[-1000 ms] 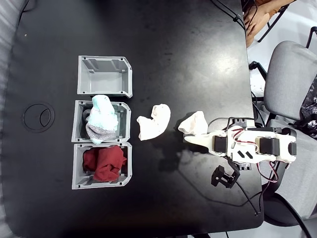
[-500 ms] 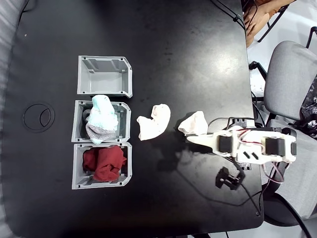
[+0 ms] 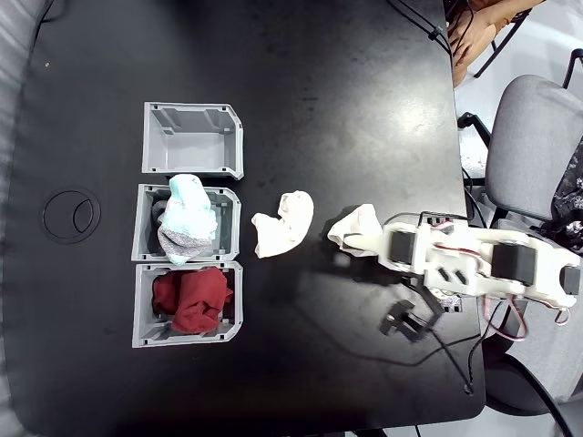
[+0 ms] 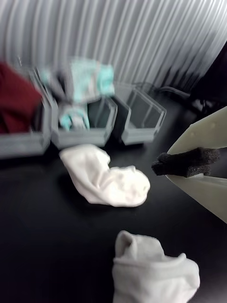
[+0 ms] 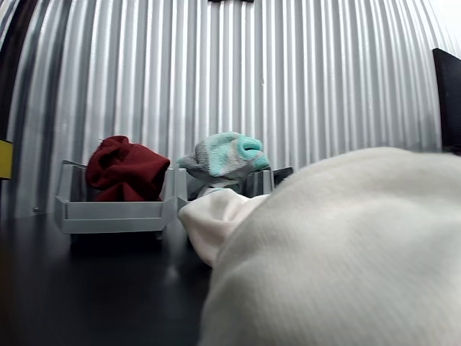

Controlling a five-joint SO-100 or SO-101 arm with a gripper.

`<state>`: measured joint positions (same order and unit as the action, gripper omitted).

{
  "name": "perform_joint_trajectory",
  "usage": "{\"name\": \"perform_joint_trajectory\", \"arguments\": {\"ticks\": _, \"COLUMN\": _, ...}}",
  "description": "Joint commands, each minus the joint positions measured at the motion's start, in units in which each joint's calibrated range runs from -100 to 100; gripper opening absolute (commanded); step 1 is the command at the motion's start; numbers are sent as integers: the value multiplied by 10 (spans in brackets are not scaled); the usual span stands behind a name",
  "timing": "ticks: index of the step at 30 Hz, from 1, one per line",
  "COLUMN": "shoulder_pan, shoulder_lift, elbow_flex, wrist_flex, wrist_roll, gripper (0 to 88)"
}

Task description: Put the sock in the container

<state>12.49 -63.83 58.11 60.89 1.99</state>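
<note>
Since a second ago the arm has swung up toward the small white bundle (image 3: 357,228), its hand (image 3: 351,248) now above it; whether the fingers are apart I cannot tell. Beyond lies the sock (image 3: 283,224), toward the bins, on the table (image 3: 319,109), long axis slanting from lower left to upper right in the top view.

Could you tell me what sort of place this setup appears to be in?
Probably an office or lab workbench: a black table, a grey office chair beside it, and a corrugated metal wall behind the grey bins.
</note>
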Motion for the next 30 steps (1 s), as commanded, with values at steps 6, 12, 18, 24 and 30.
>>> {"name": "perform_joint_trajectory", "arguments": {"ticks": 6, "shoulder_pan": 10, "shoulder_lift": 277, "elbow_flex": -179, "wrist_flex": -2, "wrist_roll": -5, "gripper": 12}}
{"name": "perform_joint_trajectory", "arguments": {"ticks": 12, "shoulder_pan": 10, "shoulder_lift": 425, "elbow_flex": -285, "wrist_flex": -2, "wrist_roll": -5, "gripper": 13}}
{"name": "perform_joint_trajectory", "arguments": {"ticks": 18, "shoulder_pan": 27, "shoulder_lift": 509, "elbow_flex": -338, "wrist_flex": -2, "wrist_roll": -5, "gripper": 24}}
{"name": "perform_joint_trajectory", "arguments": {"ticks": 24, "shoulder_pan": 62, "shoulder_lift": 551, "elbow_flex": -349, "wrist_flex": -2, "wrist_roll": -1, "gripper": 177}}
{"name": "perform_joint_trajectory", "arguments": {"ticks": 30, "shoulder_pan": 64, "shoulder_lift": 574, "elbow_flex": -343, "wrist_flex": -2, "wrist_roll": 1, "gripper": 321}}
